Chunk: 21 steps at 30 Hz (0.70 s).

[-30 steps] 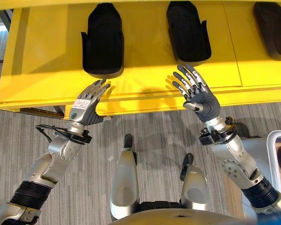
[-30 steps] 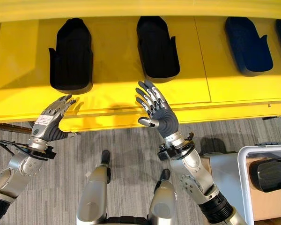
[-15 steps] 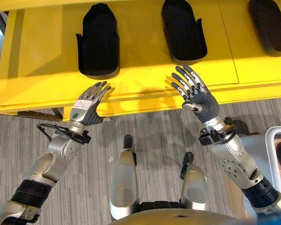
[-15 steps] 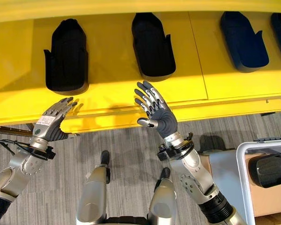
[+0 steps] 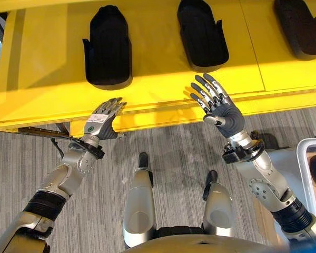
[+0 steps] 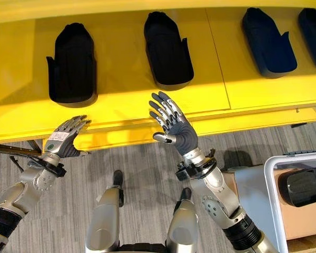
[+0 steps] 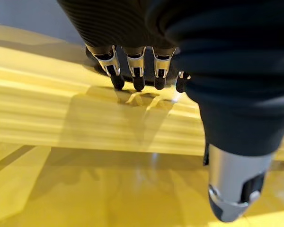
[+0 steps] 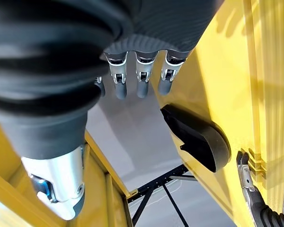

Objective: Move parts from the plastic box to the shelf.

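Several dark moulded parts lie on the yellow shelf (image 5: 52, 63): one (image 5: 108, 46) at the left, one (image 5: 201, 32) in the middle, others (image 6: 267, 42) to the right. My left hand (image 5: 102, 120) is at the shelf's front edge below the left part, open and holding nothing; its fingers (image 7: 132, 71) hover over the yellow surface. My right hand (image 5: 221, 108) is raised in front of the shelf edge below the middle part, fingers spread, palm empty. Its wrist view shows a part (image 8: 199, 137) on the shelf past the fingers (image 8: 139, 75). A white plastic box (image 6: 268, 176) at the lower right holds a black part (image 6: 303, 185).
Grey striped floor (image 5: 168, 147) lies between me and the shelf. A dark metal frame bar (image 5: 42, 132) sticks out under the shelf's left end. A cardboard-coloured base (image 6: 297, 226) shows under the plastic box.
The whole picture has shifted slightly, so the shelf parts sit further left. My left forearm has dropped a little. Both hands stay open and empty.
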Tool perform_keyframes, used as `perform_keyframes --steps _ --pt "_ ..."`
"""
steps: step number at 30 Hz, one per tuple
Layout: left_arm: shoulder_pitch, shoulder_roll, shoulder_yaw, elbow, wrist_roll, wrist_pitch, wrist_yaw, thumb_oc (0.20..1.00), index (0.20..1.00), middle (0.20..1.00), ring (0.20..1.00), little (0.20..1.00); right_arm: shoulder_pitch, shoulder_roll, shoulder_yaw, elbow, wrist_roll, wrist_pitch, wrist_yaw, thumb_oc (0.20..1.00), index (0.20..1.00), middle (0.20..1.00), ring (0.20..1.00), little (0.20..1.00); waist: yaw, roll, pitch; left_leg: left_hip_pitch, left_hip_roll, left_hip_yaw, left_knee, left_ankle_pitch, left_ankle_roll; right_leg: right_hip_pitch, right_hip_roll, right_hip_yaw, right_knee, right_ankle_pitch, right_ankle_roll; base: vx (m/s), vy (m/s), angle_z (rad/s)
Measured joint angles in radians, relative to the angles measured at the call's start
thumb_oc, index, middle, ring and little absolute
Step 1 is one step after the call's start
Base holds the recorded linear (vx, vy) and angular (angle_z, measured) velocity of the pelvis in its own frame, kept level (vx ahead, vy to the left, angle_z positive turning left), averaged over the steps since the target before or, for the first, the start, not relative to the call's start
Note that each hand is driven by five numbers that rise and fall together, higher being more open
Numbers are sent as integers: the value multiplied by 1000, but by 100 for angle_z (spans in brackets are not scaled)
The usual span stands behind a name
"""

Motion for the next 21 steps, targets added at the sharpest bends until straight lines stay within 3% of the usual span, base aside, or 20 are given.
perform_keyframes --steps 21 --pt "-111 -38 -21 109 0 39 34 1000 1000 1000 1000 1000 11 0 1 0 8 7 21 1000 1000 1000 1000 1000 -10 -3 -1 -6 5 7 10 -2 0 -18 3 18 16 0 -1 1 2 -1"
